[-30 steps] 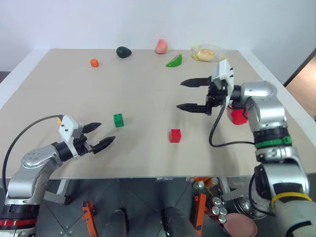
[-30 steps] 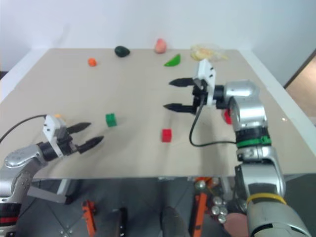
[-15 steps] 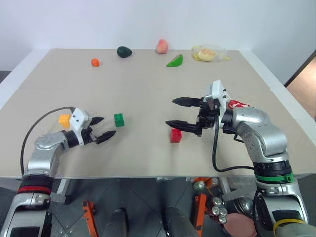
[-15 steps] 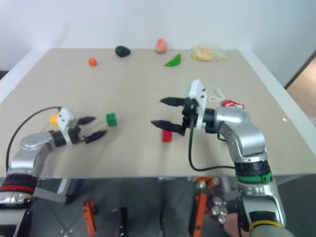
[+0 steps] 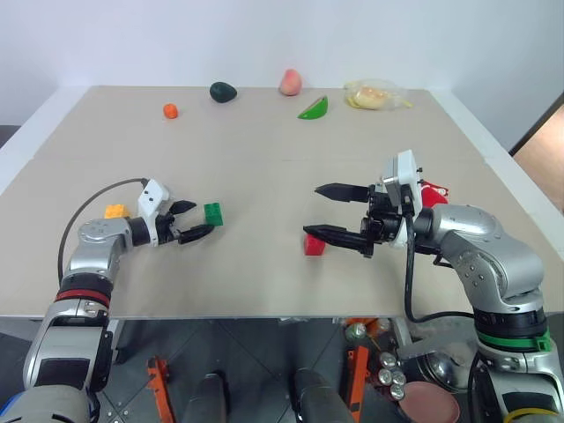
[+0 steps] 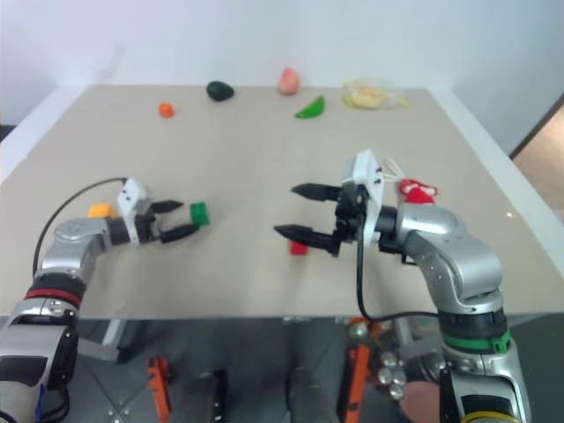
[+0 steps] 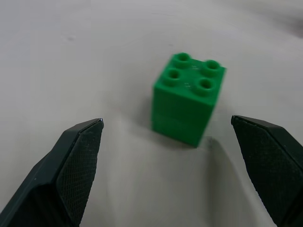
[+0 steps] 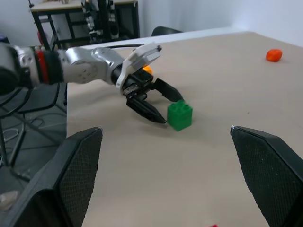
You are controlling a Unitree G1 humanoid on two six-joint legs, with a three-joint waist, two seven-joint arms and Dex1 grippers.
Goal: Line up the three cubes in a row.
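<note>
With its two black fingers spread wide and nothing between them, the left gripper (image 5: pixel 192 220) sits low over the tabletop (image 5: pixel 264 167) at the left of the head view, tips just short of the green cube (image 5: pixel 212 214). From the left wrist camera that cube (image 7: pixel 188 98) stands studs up, ahead of the fingers and closer to one of them than to the other. The right gripper (image 5: pixel 333 214) hovers at centre right, its fingers likewise spread and holding nothing, with the red cube (image 5: pixel 314 245) just below its lower finger. The yellow-orange cube (image 5: pixel 115 211) rests at the far left, beside the left forearm. The three cubes lie roughly along one band across the frame but with the red one somewhat nearer the camera, so the lining-up looks barely begun. The step in hand seems to be taking the green cube: I would judge it best to centre the fingers on the cube first, then advance until both flat faces are bracketed, and close squarely on the sides rather than a corner, or it may twist or skid away.
</note>
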